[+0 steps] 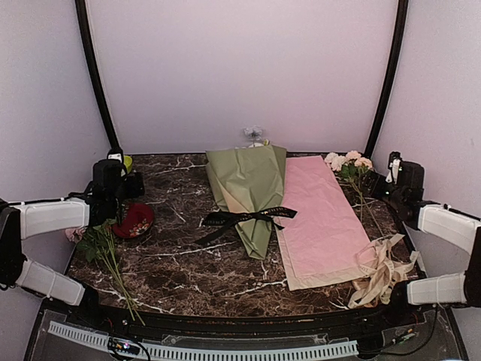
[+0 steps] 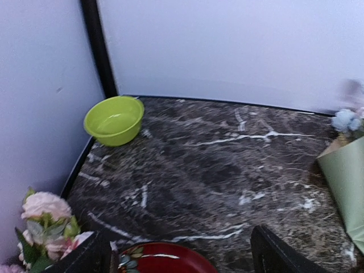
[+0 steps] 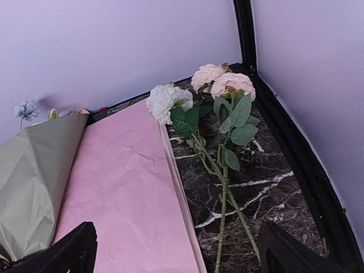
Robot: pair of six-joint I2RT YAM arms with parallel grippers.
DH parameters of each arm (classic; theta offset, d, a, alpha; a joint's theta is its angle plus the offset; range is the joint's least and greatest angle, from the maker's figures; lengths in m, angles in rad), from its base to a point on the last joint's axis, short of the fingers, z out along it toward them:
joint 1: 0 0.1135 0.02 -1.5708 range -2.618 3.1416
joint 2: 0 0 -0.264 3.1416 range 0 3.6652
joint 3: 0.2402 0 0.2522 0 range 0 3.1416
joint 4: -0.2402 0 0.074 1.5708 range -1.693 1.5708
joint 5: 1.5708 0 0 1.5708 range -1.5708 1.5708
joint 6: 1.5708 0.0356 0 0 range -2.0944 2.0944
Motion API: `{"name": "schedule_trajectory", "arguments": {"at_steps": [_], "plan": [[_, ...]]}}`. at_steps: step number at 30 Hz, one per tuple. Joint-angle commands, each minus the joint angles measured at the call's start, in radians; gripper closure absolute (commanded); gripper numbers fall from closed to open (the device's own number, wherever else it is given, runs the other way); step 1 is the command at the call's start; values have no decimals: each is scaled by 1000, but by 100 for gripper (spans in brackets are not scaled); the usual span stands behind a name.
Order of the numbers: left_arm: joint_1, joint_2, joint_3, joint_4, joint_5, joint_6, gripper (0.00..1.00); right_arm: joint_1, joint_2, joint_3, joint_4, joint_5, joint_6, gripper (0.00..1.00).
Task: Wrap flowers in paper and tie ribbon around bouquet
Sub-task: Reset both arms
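The bouquet (image 1: 252, 192) lies at the middle of the table, a sage-green paper (image 3: 34, 170) cone with its wide end toward the back wall. Pale blue and cream flowers (image 1: 255, 135) peek out of that end, and a blue blossom (image 3: 25, 109) shows in the right wrist view. The black ribbon (image 1: 248, 218) is tied round its waist, tails spread left and right. My left gripper (image 1: 124, 186) hangs open at the left edge, above a red bowl (image 2: 162, 259), holding nothing. My right gripper (image 3: 176, 247) is open at the right edge, apart from the bouquet.
A pink sheet (image 1: 319, 218) on a tan sheet lies right of the bouquet. Pink-and-white blossoms (image 3: 219, 82) lie by the right wall and a cream ribbon (image 1: 379, 267) at the front right. A lime bowl (image 2: 114, 119) sits in the back-left corner. Loose stems (image 1: 109, 256) lie at the left.
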Motion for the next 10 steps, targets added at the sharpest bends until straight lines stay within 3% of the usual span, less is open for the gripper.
{"name": "schedule_trajectory", "arguments": {"at_steps": [1,10], "plan": [[40,-12,-53,-83,-194,-120,12,1,4,-38,121,123,53,1],[41,-5,-105,-8,-248,-104,11,1,-13,-93,196,136,26,1]]}}
